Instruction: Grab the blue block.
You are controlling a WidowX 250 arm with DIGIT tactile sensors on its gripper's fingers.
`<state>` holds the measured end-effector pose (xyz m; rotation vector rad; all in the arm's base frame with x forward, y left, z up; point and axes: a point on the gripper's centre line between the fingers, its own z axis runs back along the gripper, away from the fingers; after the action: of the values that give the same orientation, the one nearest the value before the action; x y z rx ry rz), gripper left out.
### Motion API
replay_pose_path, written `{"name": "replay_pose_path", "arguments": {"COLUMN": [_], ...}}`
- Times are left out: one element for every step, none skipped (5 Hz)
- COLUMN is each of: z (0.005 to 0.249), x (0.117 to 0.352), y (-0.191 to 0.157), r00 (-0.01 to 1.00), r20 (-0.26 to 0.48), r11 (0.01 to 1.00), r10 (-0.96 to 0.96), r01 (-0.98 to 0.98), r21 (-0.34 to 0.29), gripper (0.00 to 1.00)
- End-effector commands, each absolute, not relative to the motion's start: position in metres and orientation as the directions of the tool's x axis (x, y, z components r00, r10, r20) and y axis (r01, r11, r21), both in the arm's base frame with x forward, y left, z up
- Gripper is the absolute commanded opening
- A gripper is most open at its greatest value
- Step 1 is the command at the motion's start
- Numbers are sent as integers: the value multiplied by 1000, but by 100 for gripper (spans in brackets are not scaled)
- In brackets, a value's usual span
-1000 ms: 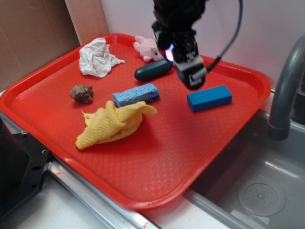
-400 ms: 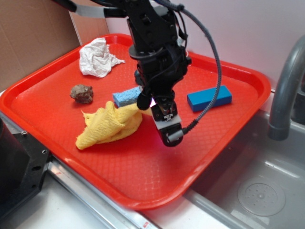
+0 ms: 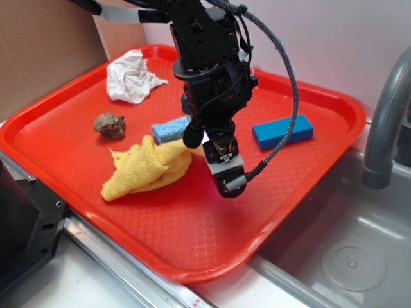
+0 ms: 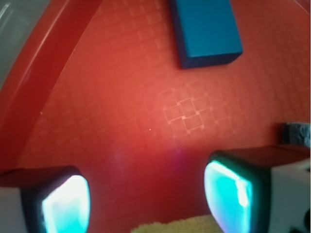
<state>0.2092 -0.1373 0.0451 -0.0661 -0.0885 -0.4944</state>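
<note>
The gripper [image 3: 229, 174] hovers over bare tray [image 3: 212, 224] with its jaws spread wide and nothing between them. Step in hand: approach. The soft yellow cloth [image 3: 146, 168] lies just beside it. The blue block [image 3: 282, 131], a smooth, sharp-edged bar, lies flat farther back, well apart. Next move, by judgement: travel over the block, align the jaws across its narrow width, then descend

Red tray [image 3: 302, 186]: glossy plastic with a fine embossed grid texture; blue block [image 3: 282, 131] smooth, matt, hard-edged. Sponge [image 3: 168, 130] porous, yellow cloth [image 3: 144, 170] soft knit, white rag [image 3: 131, 78] crumpled. Sink [image 3: 347, 256] brushed metal, faucet [image 3: 385, 122] smooth grey.
</note>
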Motion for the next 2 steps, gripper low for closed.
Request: {"name": "replay_pose_path", "arguments": {"z": [62,61], "x": [220,260], "y": [-135,-125], "r00": [892,892], "r20": [181,205], "r11": [903,907], "r10": [-414,-402], "r01": [427,418], "r21": [-41,-43], "gripper": [100,100]}}
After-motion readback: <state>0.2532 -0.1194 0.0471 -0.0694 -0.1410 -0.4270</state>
